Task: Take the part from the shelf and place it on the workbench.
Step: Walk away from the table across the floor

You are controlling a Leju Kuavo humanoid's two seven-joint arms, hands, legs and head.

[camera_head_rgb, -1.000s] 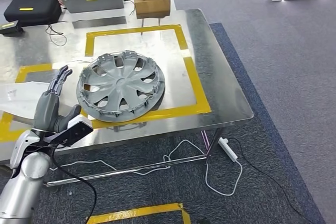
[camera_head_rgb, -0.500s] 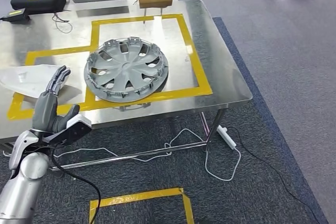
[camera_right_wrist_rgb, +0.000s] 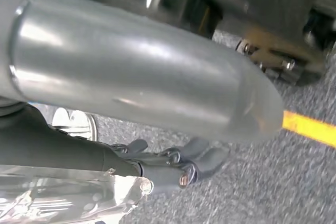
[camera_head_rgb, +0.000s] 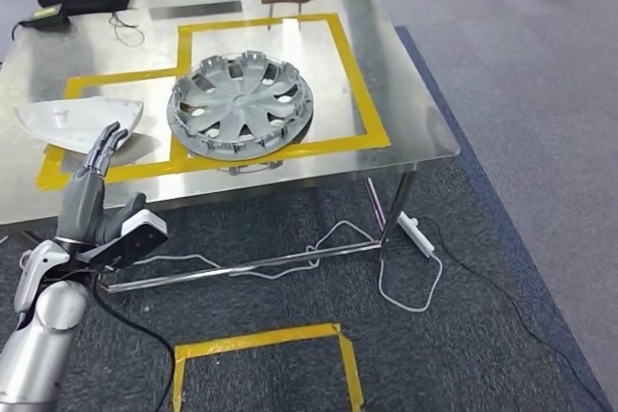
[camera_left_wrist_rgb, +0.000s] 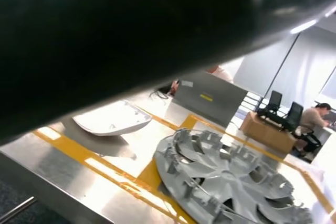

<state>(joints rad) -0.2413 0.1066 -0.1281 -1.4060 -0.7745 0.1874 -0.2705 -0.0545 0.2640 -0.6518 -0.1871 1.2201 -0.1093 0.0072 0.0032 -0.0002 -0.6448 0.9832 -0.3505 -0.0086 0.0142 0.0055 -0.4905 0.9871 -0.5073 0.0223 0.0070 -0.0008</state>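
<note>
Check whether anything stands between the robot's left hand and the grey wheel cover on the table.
Nothing visible does. The left hand, fingers apart and empty, is by the near edge of the table; only bare steel and yellow tape lie between it and the wheel cover. The white panel sits aside.

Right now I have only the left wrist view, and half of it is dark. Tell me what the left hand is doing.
Observer: In the head view the left hand is raised, fingers spread, holding nothing.
Operator: Place it against the table.
Observer: It shows against the table's near edge, in front of the white part, left of the wheel cover.
Operator: Report the floor.
Observer: A power strip and a white cable lie by the table's right-side leg.
</note>
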